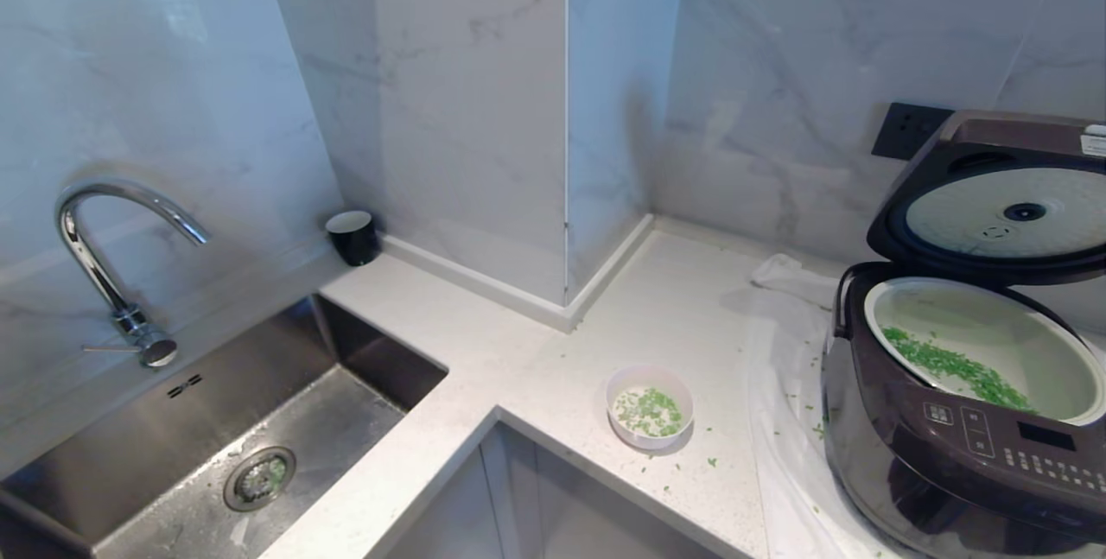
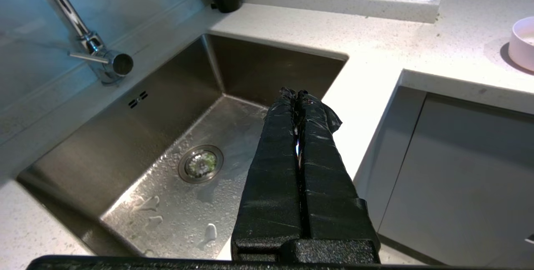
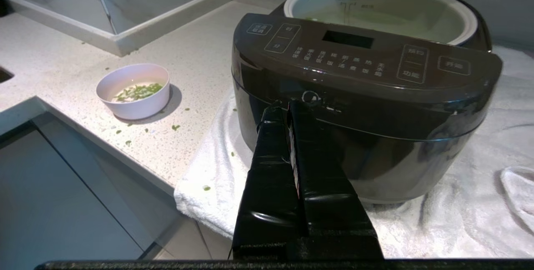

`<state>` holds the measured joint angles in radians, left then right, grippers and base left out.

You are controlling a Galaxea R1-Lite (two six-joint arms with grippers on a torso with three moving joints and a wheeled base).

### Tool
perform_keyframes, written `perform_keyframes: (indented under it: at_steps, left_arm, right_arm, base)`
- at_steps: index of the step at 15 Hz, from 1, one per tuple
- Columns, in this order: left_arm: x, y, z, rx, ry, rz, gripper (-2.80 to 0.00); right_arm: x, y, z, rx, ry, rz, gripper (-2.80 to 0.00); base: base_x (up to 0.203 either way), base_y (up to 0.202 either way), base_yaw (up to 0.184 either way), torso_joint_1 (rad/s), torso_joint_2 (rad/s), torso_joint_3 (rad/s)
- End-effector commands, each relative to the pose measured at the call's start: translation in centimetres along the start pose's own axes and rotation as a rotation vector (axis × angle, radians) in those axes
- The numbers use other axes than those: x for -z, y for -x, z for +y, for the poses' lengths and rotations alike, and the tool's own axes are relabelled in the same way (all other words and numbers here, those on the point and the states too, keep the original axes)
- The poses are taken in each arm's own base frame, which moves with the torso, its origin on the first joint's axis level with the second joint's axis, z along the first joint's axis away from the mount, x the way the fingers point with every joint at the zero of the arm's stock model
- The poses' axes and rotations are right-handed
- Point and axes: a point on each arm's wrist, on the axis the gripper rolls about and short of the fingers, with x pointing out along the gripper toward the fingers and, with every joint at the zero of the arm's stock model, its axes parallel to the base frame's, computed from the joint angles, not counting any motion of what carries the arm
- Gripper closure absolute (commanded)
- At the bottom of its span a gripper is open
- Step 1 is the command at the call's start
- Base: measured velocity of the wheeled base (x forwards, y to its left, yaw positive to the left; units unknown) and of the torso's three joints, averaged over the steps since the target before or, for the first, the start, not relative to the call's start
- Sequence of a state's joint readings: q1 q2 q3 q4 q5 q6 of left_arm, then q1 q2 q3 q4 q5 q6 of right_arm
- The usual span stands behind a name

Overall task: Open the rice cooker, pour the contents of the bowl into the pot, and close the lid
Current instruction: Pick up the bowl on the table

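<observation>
The dark rice cooker (image 1: 950, 447) stands at the right on a white towel, its lid (image 1: 1002, 196) swung up and open. Green bits (image 1: 955, 366) lie in its white inner pot (image 1: 994, 330). The small pale pink bowl (image 1: 650, 408) sits upright on the counter, left of the cooker, with some green contents (image 1: 650, 410) still inside. Neither arm shows in the head view. My left gripper (image 2: 296, 93) hangs shut and empty over the sink's near right corner. My right gripper (image 3: 283, 105) is shut and empty, raised in front of the cooker (image 3: 367, 94), with the bowl (image 3: 133, 90) off to its side.
A steel sink (image 1: 242, 421) with a tap (image 1: 112, 257) fills the left. A black cup (image 1: 352, 237) stands in the back corner. A white towel (image 1: 782, 386) lies under the cooker. Green bits (image 1: 711, 461) are scattered on the counter near the bowl. A wall socket (image 1: 907, 130) is behind the lid.
</observation>
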<state>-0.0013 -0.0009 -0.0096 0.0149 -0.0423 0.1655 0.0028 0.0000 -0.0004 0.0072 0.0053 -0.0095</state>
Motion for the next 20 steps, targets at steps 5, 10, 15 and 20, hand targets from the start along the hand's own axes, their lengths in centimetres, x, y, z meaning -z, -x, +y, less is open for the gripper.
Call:
perform_keyframes:
  at_steps: [5, 10, 15, 20]
  left_arm:
    - [0.08, -0.02, -0.02, 0.007, -0.003, 0.010, 0.00]
    - [0.07, -0.02, -0.02, 0.007, 0.000, 0.008, 0.00]
    - [0.07, -0.02, -0.02, 0.007, 0.000, 0.008, 0.00]
    - [0.05, -0.02, -0.02, 0.005, 0.000, 0.007, 0.00]
  right_arm:
    - [0.02, 0.00, 0.00, 0.000, 0.000, 0.001, 0.00]
    - [0.02, 0.00, 0.00, -0.001, 0.000, 0.001, 0.00]
    - [0.02, 0.00, 0.00, 0.000, 0.001, 0.001, 0.00]
    - [-0.03, 0.01, 0.00, -0.001, 0.000, -0.001, 0.00]
  base:
    - [0.000, 0.000, 0.000, 0.000, 0.00, 0.000]
    - [0.000, 0.000, 0.000, 0.000, 0.00, 0.000]
    - [0.002, 0.003, -0.042, 0.001, 0.00, 0.001]
    - [0.004, 0.008, -0.178, 0.004, 0.00, 0.003]
